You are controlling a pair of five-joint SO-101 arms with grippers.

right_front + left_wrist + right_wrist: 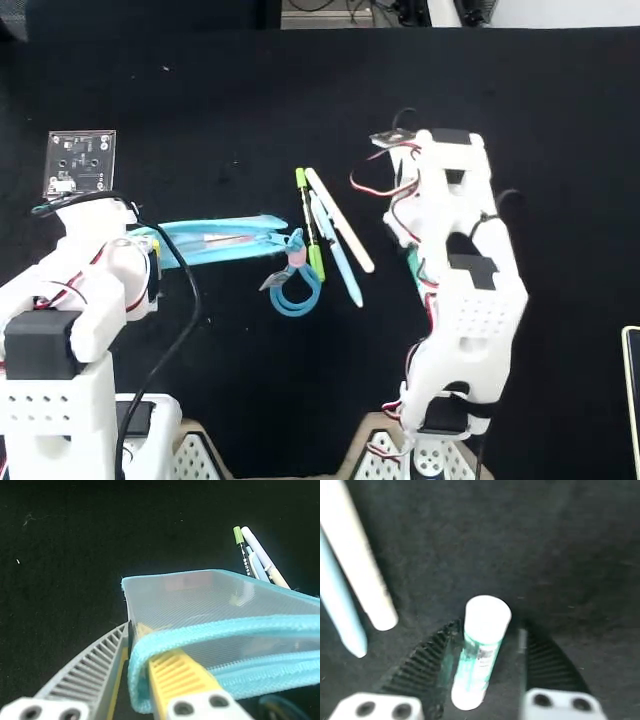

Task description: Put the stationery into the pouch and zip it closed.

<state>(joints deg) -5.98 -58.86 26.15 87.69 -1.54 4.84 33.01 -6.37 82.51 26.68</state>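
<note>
Our left gripper (134, 629) pinches the mesh pouch (200, 600) toward the table's left edge. Our right gripper (487, 628), jaws spread, straddles a green-and-white glue stick. Next, we judge: close, lift, insert.

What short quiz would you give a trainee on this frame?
1. True or false: the left gripper is shut on the pouch.
2. How many pens lie side by side next to the pouch?
3. What sits at the right gripper? A the pouch; B a white-capped green glue stick; C a ruler.
Key: 1 true; 2 three; 3 B.
</note>
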